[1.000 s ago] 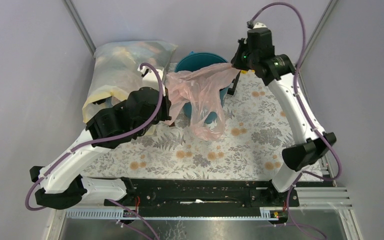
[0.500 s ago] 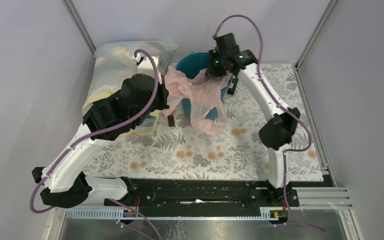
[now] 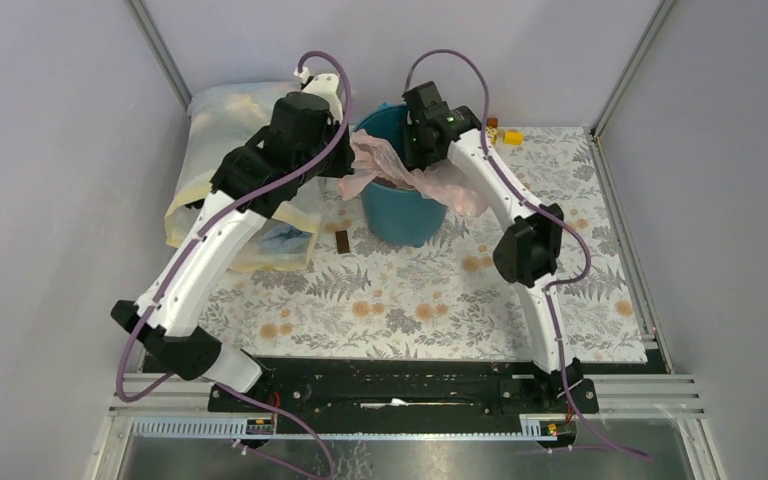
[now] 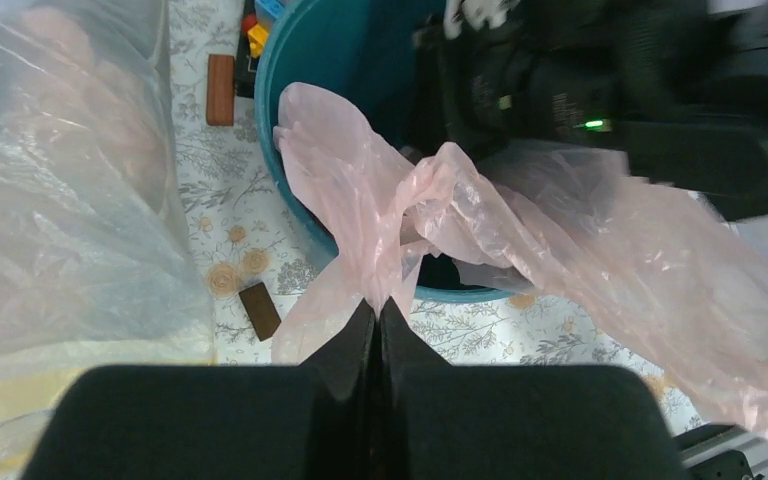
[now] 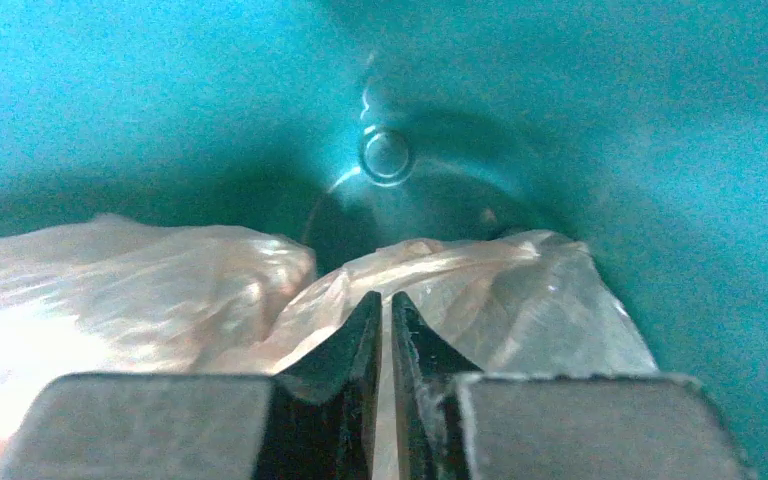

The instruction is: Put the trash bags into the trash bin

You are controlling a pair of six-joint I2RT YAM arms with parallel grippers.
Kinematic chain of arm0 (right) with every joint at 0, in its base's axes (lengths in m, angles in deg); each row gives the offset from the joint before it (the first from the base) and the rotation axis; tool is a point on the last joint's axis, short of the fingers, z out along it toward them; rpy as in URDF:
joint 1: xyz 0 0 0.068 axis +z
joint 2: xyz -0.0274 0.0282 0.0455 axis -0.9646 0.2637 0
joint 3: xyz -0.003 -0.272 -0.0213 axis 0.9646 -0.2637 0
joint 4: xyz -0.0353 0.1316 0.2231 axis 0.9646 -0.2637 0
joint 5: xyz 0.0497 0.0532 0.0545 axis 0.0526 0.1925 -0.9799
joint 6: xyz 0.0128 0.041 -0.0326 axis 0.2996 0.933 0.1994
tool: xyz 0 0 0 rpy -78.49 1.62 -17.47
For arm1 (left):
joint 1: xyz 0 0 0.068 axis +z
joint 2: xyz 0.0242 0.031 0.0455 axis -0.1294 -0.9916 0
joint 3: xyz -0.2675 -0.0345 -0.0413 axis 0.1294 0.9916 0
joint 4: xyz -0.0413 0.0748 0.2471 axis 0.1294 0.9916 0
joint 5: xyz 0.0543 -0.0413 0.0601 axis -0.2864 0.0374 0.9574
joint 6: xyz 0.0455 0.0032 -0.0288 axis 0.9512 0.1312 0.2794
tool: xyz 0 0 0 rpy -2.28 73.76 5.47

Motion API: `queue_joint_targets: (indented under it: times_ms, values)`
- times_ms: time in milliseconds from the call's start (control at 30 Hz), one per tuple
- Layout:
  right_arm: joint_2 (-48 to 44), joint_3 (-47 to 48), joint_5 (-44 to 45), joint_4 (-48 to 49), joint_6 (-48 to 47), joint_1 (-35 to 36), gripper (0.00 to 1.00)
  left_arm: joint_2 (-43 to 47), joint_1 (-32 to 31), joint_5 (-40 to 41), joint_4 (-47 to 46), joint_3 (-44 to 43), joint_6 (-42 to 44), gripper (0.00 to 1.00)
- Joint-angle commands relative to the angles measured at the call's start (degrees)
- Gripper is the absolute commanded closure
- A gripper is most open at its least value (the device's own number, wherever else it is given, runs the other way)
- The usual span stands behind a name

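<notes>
Both arms have swung in over the trash bin (image 3: 400, 220) since a second ago. The trash bag (image 4: 580, 240), which then hung down the bin's front to the cloth, now lies gathered across its rim. Nearest, in front of the bin, a black rail (image 3: 390, 380) runs along the table edge. Beyond it lies the floral cloth (image 3: 410, 300), with a small brown block (image 3: 343, 242) just left of the bin's foot. The left gripper (image 4: 377, 312), at the bin's left rim, is pinched tight on a fold of the bag. The right gripper (image 5: 384, 305), pointing down into the bin, is just opening to let go of another fold. A cloudy sack (image 3: 220, 130) slumps left of the bin, and yellow blocks (image 3: 510, 135) sit behind it to the right. Pale lilac walls (image 3: 560, 50) stand behind.
</notes>
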Motion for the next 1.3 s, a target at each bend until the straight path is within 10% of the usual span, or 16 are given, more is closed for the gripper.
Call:
queue_joint_targets:
  times_ms: [0,500,833,1267]
  values:
    - [-11.36,4.30,1.60,3.18,-4.02,-0.54,0.77,-0.81,3.40,-7.98,-3.92,-3.35,0.51,1.00]
    - [-40.05,-12.67,-16.77,4.92,-13.32,-0.58,0.03,0.47,5.83,-9.68,-4.18,-4.00,-0.36,1.00]
    - [-62.09,-41.68,-25.01,15.26,-28.83,-0.52,0.00,2.10,5.92,-9.65,-3.17,-4.08,-0.63,1.00]
    - [-67.34,-48.06,-12.15,20.69,-31.13,-0.53,0.00,2.23,6.01,-7.13,-1.66,-4.87,0.01,1.00]
